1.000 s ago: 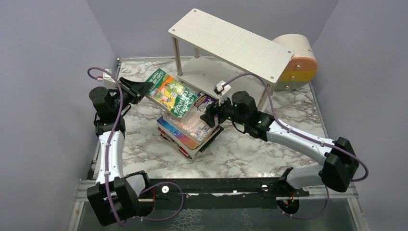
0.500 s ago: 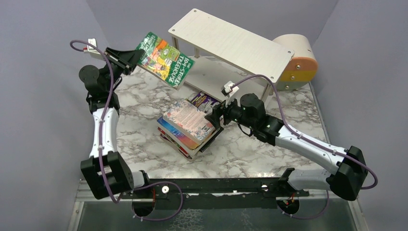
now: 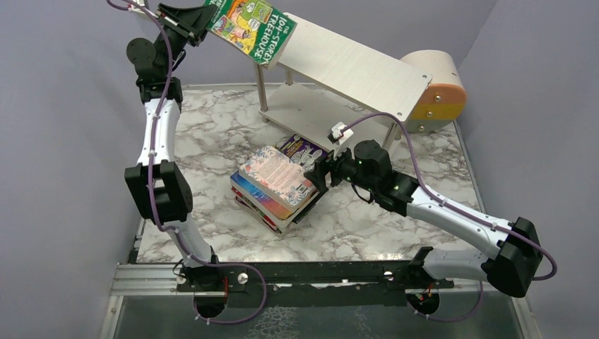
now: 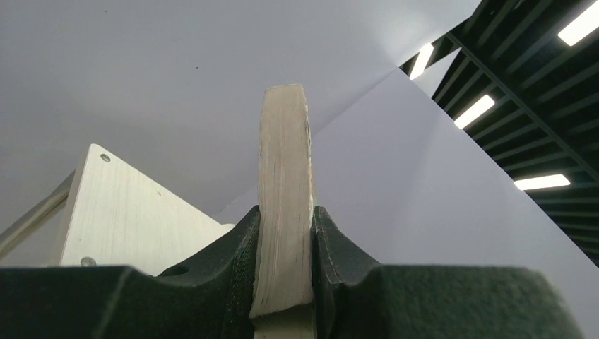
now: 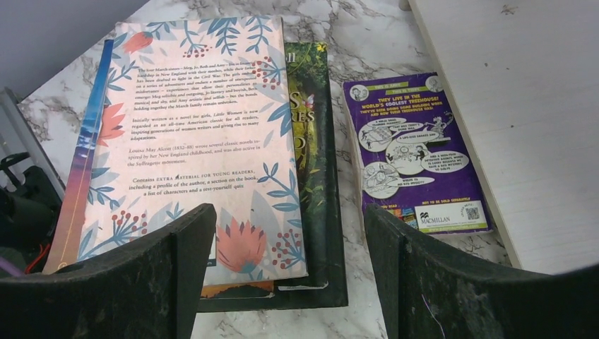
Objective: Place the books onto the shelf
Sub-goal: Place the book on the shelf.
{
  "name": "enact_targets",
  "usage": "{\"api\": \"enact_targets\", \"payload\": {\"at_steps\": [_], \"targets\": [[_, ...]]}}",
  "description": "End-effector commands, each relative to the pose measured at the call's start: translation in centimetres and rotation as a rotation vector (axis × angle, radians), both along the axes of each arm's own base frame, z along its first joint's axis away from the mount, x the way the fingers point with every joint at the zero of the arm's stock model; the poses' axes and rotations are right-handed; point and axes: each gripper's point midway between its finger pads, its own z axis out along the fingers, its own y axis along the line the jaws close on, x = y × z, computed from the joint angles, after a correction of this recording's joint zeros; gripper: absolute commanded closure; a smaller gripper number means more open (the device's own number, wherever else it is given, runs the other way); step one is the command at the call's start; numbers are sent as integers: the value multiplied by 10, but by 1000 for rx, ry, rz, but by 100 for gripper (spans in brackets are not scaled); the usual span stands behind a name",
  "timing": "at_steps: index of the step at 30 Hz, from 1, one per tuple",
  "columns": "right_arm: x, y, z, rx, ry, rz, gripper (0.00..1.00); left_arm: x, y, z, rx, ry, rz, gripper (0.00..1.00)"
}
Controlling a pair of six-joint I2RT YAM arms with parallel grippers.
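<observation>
Now left pincer clenched on green Treehouse book, long axis pointing 4 o'clock along the shelf top board; right pincer released beside the book stack.

Green book top corner cut by frame edge; lower stack books mostly hidden under floral book.

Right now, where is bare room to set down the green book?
The shelf's top board is bare from the green book to the round box. The marble left of the book stack is bare too. Crowded: the stack, the right pincer, the purple book.
</observation>
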Motion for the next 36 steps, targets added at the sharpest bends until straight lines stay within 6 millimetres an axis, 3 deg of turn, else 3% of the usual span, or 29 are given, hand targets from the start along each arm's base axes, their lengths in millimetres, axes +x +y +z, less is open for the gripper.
{"api": "enact_targets", "payload": {"at_steps": [1, 6, 16, 21, 29, 33, 36], "targets": [[0, -5, 6, 11, -1, -32, 24, 11, -17, 39, -106, -90, -19, 100], [-1, -7, 7, 16, 6, -43, 24, 35, -41, 33, -137, -69, -11, 100], [-4, -18, 10, 20, 12, -82, 24, 64, -88, 23, -140, -38, -30, 100], [-4, -22, 10, 22, 13, -96, 24, 77, -94, -4, -121, 68, -25, 100], [-5, -23, 6, 22, 23, -98, 24, 85, -96, -28, -93, 165, -21, 99], [-5, -24, 4, 20, 23, -103, 24, 88, -98, -36, -81, 184, -31, 90], [-6, -25, 1, 17, 29, -104, 24, 90, -99, -41, -72, 191, -36, 78]]}}
